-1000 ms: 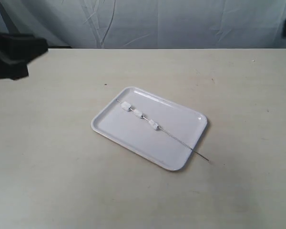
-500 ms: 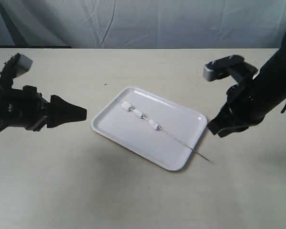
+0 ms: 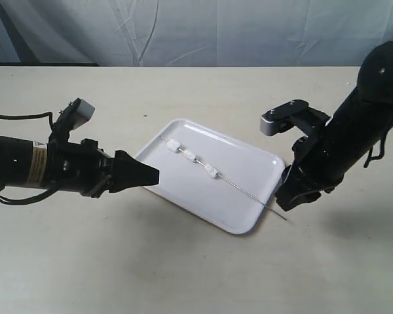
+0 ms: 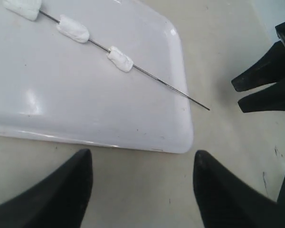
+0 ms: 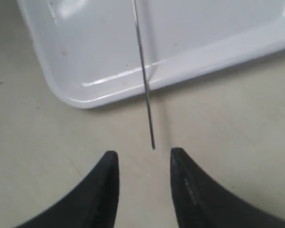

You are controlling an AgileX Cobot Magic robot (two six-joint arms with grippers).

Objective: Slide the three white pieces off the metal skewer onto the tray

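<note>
Skewer (image 5: 141, 57) tip overhangs tray (image 5: 99, 92) rim over bare table (image 5: 28, 142); right gripper (image 5: 145, 153) faces it, nothing between. Left gripper (image 4: 142, 153) just beside tray.

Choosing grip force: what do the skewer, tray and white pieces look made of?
Skewer: thin bare metal, dull grey sheen.
Tray: probably plastic, glossy white, with light glare.
White pieces: matte, slightly lumpy, maybe foam or something soft; cannot tell.

Left hand (image 4: 142, 156) and right hand (image 5: 143, 153) hover, part open

One white piece (image 4: 23, 7) clipped at left wrist view edge.
</note>
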